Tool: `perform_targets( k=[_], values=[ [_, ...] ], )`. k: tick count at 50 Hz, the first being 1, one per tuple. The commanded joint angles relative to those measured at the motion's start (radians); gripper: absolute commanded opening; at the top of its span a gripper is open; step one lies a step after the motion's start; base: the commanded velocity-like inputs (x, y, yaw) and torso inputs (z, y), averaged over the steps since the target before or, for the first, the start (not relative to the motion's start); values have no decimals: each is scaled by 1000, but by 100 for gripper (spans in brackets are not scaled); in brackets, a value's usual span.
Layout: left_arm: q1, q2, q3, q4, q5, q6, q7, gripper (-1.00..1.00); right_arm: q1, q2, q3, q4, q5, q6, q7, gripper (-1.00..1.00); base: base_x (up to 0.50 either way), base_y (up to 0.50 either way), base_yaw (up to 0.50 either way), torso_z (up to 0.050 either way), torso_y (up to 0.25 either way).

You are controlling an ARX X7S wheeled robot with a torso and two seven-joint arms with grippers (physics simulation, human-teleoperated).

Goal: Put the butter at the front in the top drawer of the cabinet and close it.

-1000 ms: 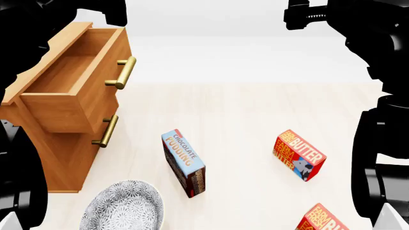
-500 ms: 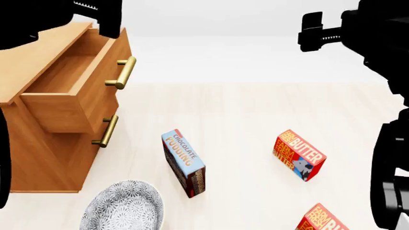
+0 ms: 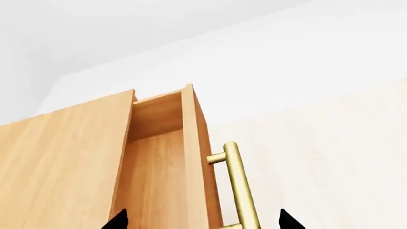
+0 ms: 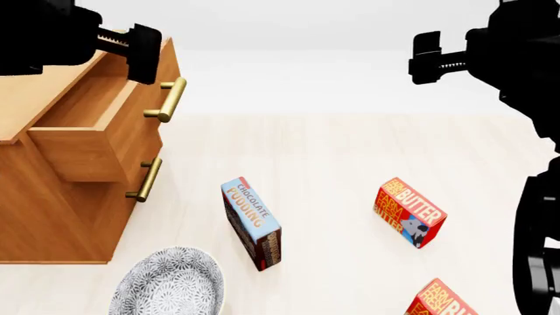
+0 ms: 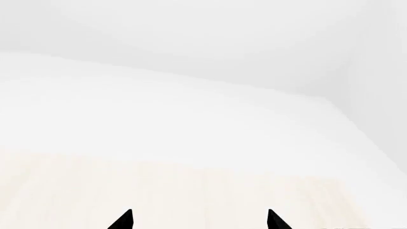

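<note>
— Where do your grippers stand?

— Your left gripper [image 3: 200,223] hangs over the pulled-out top drawer [image 4: 96,115], fingertips spread wide with the brass bar handle [image 3: 237,183] between them and nothing held. Your right gripper [image 5: 198,220] is raised well above the floor, also wide apart and empty, facing bare wall.

— And the butter?

— The front box, the butter [image 4: 437,303], lies well below your right gripper, cut by the view's edge; its twin, the second butter box [image 4: 410,211], sits further out. The CHOCOLATE PUDDING box [image 4: 252,222] stands between them and the cabinet [image 4: 52,216], beside a patterned plate [image 4: 166,283].

— Why the open drawer?

— Likely so it's ready to receive the box; you'd need your right arm down next.
</note>
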Motion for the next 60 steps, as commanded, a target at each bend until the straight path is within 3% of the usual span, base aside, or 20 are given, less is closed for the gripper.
perform_targets(
  k=[1,60],
  values=[
    [2,-20,50,-33,-121,10,-66,100,-9,1,-3,0,6,1,0,100,0,0,0,0,0],
    [131,-52,146,-48,-217,89,-120,100,-34,4,-2,-8,27,2,15,100,0,0,0,0,0]
  ],
)
